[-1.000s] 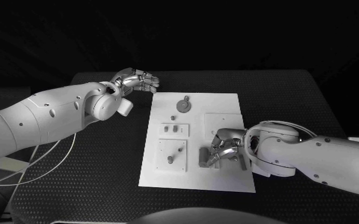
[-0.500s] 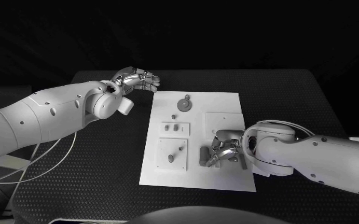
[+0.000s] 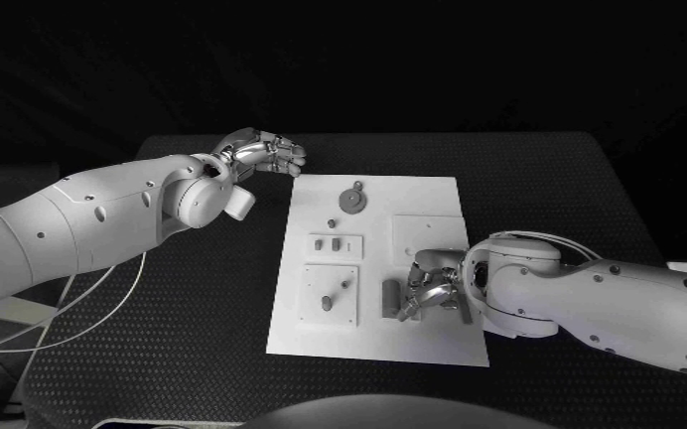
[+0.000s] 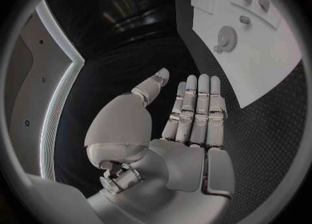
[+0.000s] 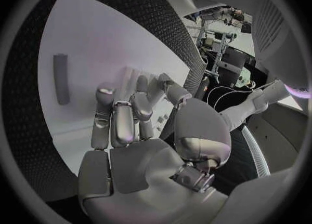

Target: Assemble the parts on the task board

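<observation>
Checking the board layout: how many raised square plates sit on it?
3: one mid-left, a larger one at the near left, one mid-right. The right hand may hide others.

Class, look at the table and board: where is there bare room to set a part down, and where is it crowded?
Free: the black table beyond the right hand, and the table between the task board and the left arm. Crowded: the board's near right corner, under that hand.
</observation>
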### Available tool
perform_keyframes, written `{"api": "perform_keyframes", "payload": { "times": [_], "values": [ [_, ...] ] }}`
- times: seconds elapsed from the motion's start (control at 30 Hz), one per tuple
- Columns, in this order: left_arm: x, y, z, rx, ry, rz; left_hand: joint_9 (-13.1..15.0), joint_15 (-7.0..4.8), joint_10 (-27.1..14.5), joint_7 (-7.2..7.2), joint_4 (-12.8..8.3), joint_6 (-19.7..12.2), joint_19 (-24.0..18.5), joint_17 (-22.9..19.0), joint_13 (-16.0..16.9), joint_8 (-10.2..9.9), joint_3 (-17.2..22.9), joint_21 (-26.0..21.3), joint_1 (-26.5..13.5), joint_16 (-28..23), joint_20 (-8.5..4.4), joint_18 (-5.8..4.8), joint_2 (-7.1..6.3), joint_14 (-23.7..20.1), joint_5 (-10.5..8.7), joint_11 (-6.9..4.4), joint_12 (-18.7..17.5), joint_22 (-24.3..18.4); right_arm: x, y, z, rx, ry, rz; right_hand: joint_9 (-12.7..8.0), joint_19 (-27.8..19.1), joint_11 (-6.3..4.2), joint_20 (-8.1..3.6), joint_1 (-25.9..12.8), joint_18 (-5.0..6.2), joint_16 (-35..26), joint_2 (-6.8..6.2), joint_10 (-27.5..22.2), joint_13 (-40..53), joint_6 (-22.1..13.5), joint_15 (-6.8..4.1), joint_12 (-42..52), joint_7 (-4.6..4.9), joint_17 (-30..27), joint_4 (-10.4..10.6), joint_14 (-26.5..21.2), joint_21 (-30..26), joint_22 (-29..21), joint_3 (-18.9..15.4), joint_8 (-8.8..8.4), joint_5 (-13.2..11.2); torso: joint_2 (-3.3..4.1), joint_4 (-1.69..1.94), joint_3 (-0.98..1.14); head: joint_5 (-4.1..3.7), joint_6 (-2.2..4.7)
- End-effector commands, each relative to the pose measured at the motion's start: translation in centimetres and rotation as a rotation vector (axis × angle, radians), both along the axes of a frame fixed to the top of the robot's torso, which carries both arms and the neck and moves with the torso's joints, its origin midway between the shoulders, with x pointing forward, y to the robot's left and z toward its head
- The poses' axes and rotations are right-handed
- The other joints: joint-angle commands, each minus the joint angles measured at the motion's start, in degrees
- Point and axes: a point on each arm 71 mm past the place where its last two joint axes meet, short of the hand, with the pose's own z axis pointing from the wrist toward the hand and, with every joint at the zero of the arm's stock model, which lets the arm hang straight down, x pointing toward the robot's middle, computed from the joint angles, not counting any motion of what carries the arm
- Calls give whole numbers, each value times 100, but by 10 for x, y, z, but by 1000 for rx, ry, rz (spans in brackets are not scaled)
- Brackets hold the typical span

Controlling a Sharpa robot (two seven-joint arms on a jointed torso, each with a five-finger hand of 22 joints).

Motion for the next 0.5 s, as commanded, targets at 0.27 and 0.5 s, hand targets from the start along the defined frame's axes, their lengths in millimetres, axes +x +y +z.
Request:
{"api": "perform_keyframes", "payload": {
  "times": [0.27,0.5],
  "values": [
    [-1,-2,0,-10,4,-19,-3,18,42,-18,21,8,-27,13,-1,40,-19,21,-57,-29,10,102,9,-13,-6,18,35,-9,4,-3,0,-45,-48,0,-24,37,-18,-2,-222,158,-8,332,81,73,70,-49,80,-9,42,94,25,-36,60,-52,4,20,3,-4,7,-7,11],
    [-1,-2,0,-9,6,-23,-3,18,43,-18,20,9,-28,16,-1,40,-21,21,-59,-30,9,103,6,-13,-6,17,35,-10,1,-3,-1,-41,-17,11,-31,28,-20,-14,-195,158,-8,280,79,84,74,-58,72,-11,43,-86,20,-33,75,-63,-8,20,3,-3,7,-5,21]
  ]
}}
